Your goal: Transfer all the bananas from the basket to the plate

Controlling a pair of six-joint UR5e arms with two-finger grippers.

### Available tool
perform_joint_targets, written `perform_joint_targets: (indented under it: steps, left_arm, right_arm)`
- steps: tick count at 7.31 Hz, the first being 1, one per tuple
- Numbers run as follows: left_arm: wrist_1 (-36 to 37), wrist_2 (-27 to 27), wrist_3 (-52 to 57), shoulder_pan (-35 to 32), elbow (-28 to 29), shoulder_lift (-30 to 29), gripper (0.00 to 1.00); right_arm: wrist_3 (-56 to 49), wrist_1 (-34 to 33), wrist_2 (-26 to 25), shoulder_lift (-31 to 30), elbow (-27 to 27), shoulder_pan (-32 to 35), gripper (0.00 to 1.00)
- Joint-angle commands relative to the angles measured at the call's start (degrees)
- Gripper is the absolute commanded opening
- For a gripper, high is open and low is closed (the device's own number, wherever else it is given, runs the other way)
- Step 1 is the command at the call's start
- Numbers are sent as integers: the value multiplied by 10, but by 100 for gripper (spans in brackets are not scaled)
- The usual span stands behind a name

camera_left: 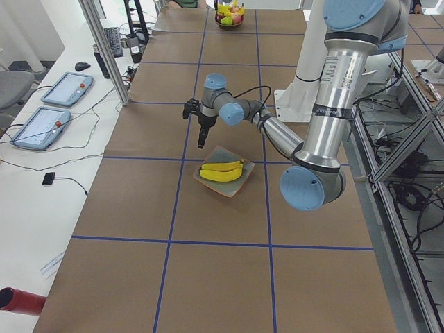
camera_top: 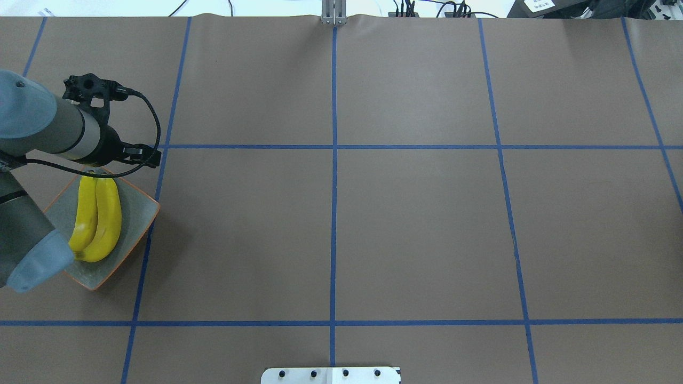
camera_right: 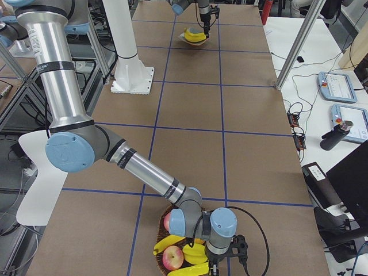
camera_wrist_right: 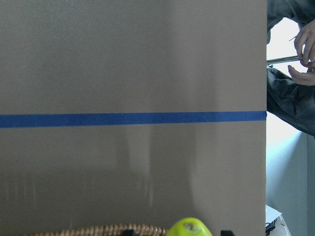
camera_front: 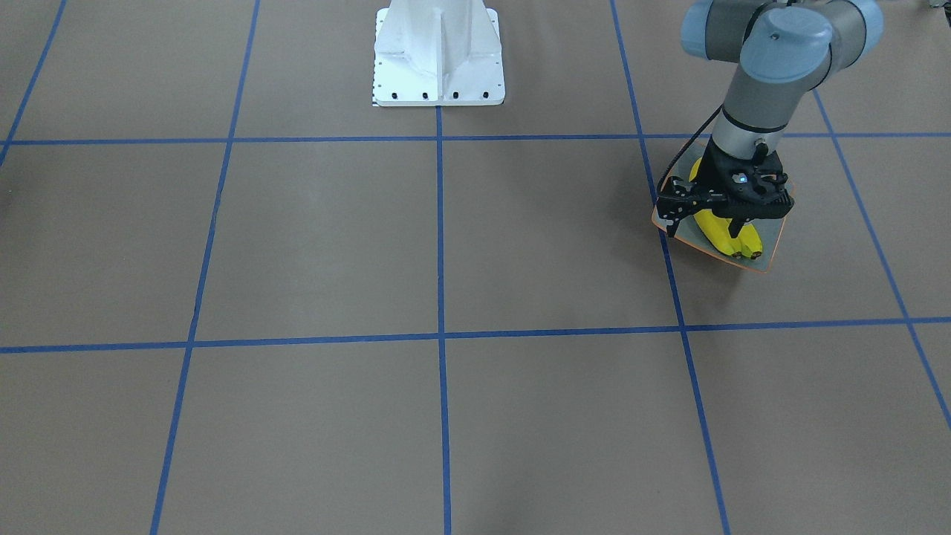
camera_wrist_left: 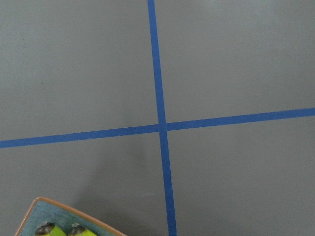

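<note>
Two yellow bananas (camera_front: 724, 236) lie side by side on the square orange-rimmed plate (camera_front: 769, 249); they also show in the overhead view (camera_top: 98, 218) on the plate (camera_top: 136, 213). My left gripper (camera_front: 735, 227) hangs just above the plate's far end, is open and holds nothing. At the table's other end, a wicker basket (camera_right: 164, 267) holds more bananas (camera_right: 190, 253). My right gripper (camera_right: 214, 267) is lowered into it. In the right wrist view its fingertips (camera_wrist_right: 225, 232) stand apart on either side of a green apple (camera_wrist_right: 189, 228).
Two reddish apples (camera_right: 172, 259) lie in the basket among the bananas. The robot's white base (camera_front: 438, 52) stands at the table's middle edge. A person's hands (camera_wrist_right: 302, 54) show beyond the table edge near the basket. Blue tape lines (camera_top: 333, 146) grid the brown table.
</note>
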Motion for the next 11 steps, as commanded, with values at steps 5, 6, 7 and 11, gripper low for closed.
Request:
perform_joint_targets:
  steps: [5, 6, 7, 11]
  left_arm:
    - [-1, 0, -3, 0, 1, -4, 100]
    - [-1, 0, -3, 0, 1, -4, 100]
    - [-1, 0, -3, 0, 0, -5, 100]
    - [-1, 0, -4, 0, -1, -5, 100]
  right_arm:
    - [-9, -3, -5, -11, 47, -1, 0]
    - [-19, -9, -5, -17, 64, 0, 0]
    - [-37, -13, -7, -39, 91, 0, 0]
    - [-122, -156, -14, -61, 206, 28, 0]
